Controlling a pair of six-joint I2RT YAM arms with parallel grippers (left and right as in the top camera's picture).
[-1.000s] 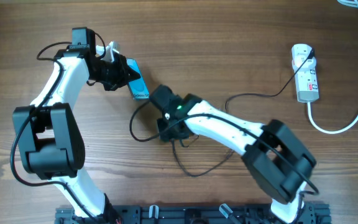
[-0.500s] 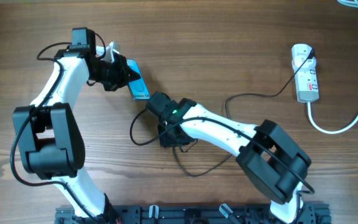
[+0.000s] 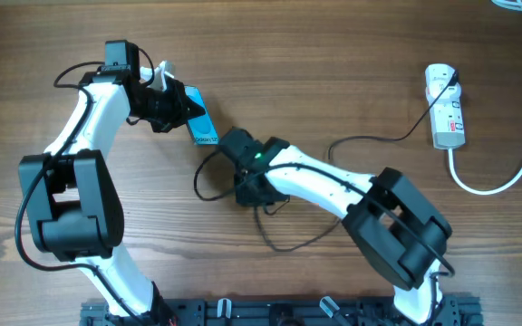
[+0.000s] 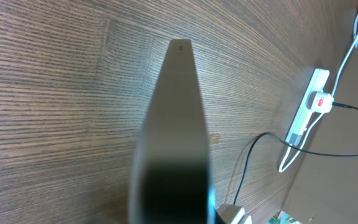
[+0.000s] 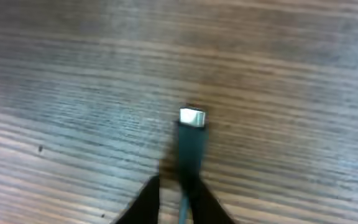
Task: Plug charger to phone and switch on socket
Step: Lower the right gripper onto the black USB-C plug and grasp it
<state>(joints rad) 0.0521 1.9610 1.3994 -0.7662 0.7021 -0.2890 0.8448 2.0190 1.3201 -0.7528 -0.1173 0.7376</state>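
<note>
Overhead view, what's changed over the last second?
The right gripper, open around the charger's connector, nudged toward the phone, then eased back. Its elbow swung left and the cable's slack loop shifted. The left gripper kept hold of the phone, and the socket stayed put.

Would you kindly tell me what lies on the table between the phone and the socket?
Between phone and socket, the overhead view shows mostly bare table; only the charger, a black cable, crosses close to the socket.
</note>
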